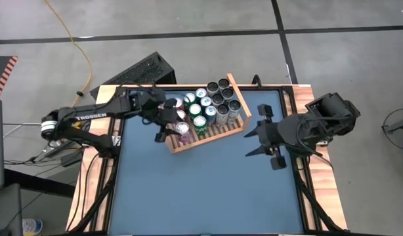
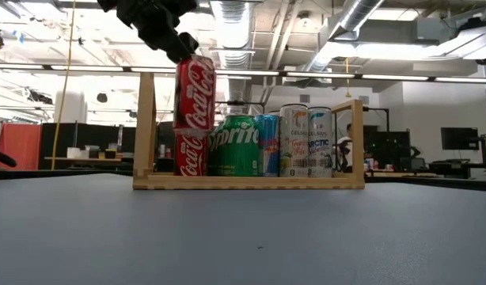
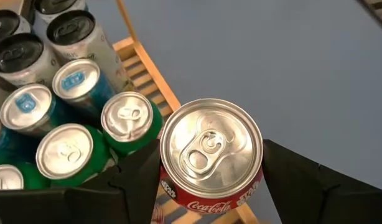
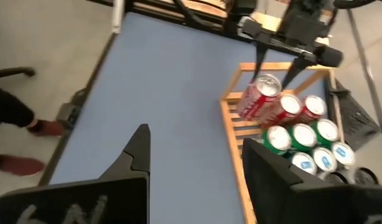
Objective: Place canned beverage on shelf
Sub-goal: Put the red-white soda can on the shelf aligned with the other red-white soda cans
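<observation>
Hanging tilted above the shelf point(image 2: 248, 180), the Coke can point(image 2: 195, 93) is clamped by the left hand point(image 1: 177, 122), its base clear of the slats and just over a second Coke point(image 2: 191, 153) already standing there. In the high view the held can sits at about 8 o'clock of the shelf, near the open front corner, with green cans point(image 1: 199, 123) just beside it at 2 o'clock. The tilt is the main risk: lowered as it hangs, the can would likely land on one edge of its base and topple, or catch the rim of the standing Coke and knock it into the Sprite point(image 2: 236, 145). Letting go early would drop it onto those tops. Drifting toward 8 o'clock could set it on the low front board. The right hand point(image 1: 262, 134) waits over the desk point(image 1: 208, 190) at 3 o'clock of the shelf, fingers apart and empty.
</observation>
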Available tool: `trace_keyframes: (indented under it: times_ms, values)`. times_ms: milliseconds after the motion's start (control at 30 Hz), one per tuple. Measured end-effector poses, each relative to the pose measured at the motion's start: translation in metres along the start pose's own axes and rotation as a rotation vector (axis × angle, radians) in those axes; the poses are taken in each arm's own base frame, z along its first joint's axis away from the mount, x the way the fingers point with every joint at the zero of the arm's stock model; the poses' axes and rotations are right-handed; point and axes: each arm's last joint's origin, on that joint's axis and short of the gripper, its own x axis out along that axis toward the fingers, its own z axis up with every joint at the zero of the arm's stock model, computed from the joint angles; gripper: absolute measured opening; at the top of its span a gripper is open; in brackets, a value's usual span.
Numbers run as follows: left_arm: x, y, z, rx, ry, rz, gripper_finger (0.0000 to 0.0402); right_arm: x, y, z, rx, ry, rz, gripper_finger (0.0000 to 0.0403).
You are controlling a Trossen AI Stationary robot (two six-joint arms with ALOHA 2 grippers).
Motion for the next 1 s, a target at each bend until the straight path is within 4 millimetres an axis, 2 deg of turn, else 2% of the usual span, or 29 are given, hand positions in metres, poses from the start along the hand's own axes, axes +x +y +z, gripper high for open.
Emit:
trace_keyframes:
  times_ms: [233,467,800,1000]
  values:
    - [0.010,0.022,-0.015,0.006,0.027,-0.073,0.0236,0.004,-0.017,0.003,0.058,-0.018,-0.071,0.0160]
    - [0.026,0.036,-0.029,0.002,0.071,-0.121,0.0236,0.007,-0.028,0.003,0.088,-0.013,-0.105,0.0160]
    - [0.036,0.046,-0.036,0.014,0.050,-0.115,0.0235,0.008,-0.035,0.003,0.105,-0.008,-0.125,0.0160]
    - [0.043,0.043,-0.051,-0.041,0.027,-0.086,0.0235,0.008,-0.034,0.003,0.104,-0.006,-0.123,0.0160]
